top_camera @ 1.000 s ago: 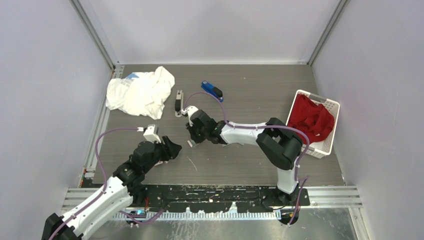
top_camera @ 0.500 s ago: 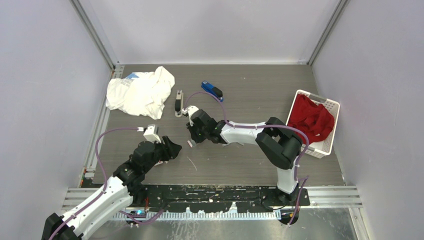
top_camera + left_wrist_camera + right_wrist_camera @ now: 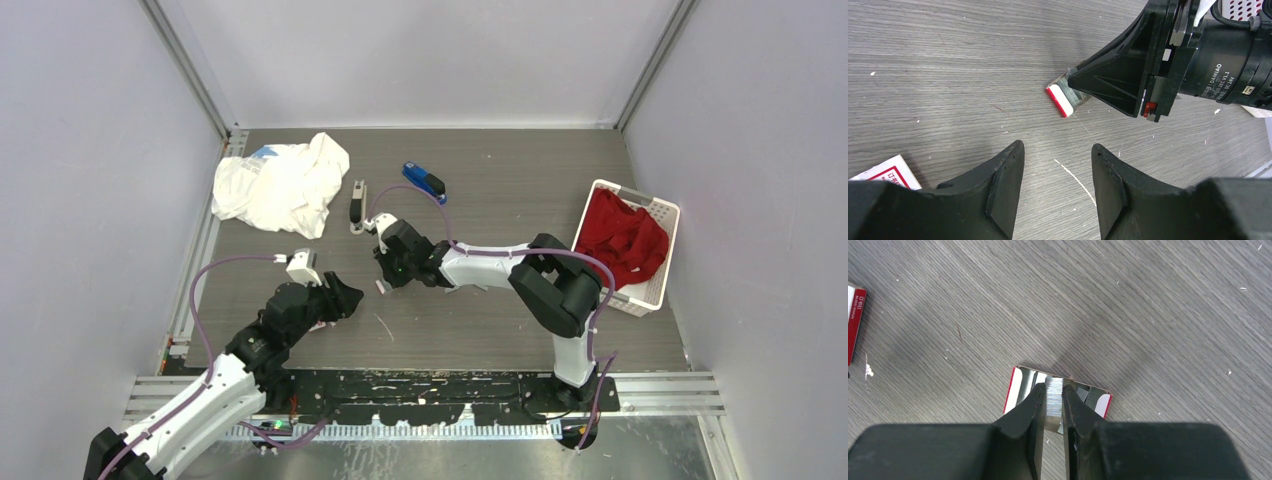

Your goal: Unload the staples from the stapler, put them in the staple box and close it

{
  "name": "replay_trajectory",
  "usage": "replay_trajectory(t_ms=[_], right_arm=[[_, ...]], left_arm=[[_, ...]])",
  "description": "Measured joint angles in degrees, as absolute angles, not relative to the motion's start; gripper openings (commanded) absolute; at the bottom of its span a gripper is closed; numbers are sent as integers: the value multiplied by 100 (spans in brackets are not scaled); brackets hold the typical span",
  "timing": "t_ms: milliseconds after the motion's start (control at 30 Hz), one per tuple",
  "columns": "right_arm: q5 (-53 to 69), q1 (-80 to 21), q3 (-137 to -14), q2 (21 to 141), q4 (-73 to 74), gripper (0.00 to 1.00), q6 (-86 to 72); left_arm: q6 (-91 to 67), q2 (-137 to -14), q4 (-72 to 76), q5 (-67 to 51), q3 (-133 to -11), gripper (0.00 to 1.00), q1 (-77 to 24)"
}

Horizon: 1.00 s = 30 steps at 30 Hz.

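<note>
**A:** From above, what do the arms show?

**B:** The left gripper (image 3: 345, 296) sits low over the grey table (image 3: 500, 320), near its front. The right arm reaches across to the left, and the right gripper (image 3: 383, 280) points down at a small red-and-white card box (image 3: 379, 287). The two grippers are near each other but apart. The staples are too small to make out from here.

**A:** And around them?

**B:** A blue stapler (image 3: 424, 181) lies further back, with a dark narrow object (image 3: 357, 205) to its left. Beyond that is a crumpled white cloth (image 3: 280, 185). At the right edge, a white basket (image 3: 660, 212) holds a red cloth (image 3: 622, 238).

**A:** What does the left wrist camera show?

**B:** The left fingers stand spread, with nothing between them but bare table. Ahead, the right gripper's fingertips dip into the card box, which is open with grey metal showing inside. A second red-and-white card piece (image 3: 884, 172) lies beside the left finger. A thin pale sliver (image 3: 1075, 182) lies on the wood, and I cannot tell what it is.

**A:** And the right wrist camera?

**B:** The right fingers are pinched onto the staples (image 3: 1053, 399), one silvery strip held between the pads. It stands in the open box, with more strips lying on either side of it. The box rests flat on the table.
</note>
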<state>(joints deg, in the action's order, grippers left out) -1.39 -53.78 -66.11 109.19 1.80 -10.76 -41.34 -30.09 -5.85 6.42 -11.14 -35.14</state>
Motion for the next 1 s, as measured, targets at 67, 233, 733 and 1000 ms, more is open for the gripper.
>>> replay_trajectory(t_ms=[67,233,733,1000], right_arm=[[-141,-5378,-6611,10919,180,15,-1076],[-141,-5378,-6611,10919,183,15,-1074],[-139,-5376,-6635,10910,222,15,-1070],[-141,-5376,-6648,10820,228,15,-1066]], left_arm=[[-4134,-3009,-585,642,-1114,52,-3514],[-4134,-3009,-585,642,-1114,52,-3514],[-4136,-2976,-585,639,-1114,52,-3514],[-4136,-2976,-585,639,-1114,52,-3514]])
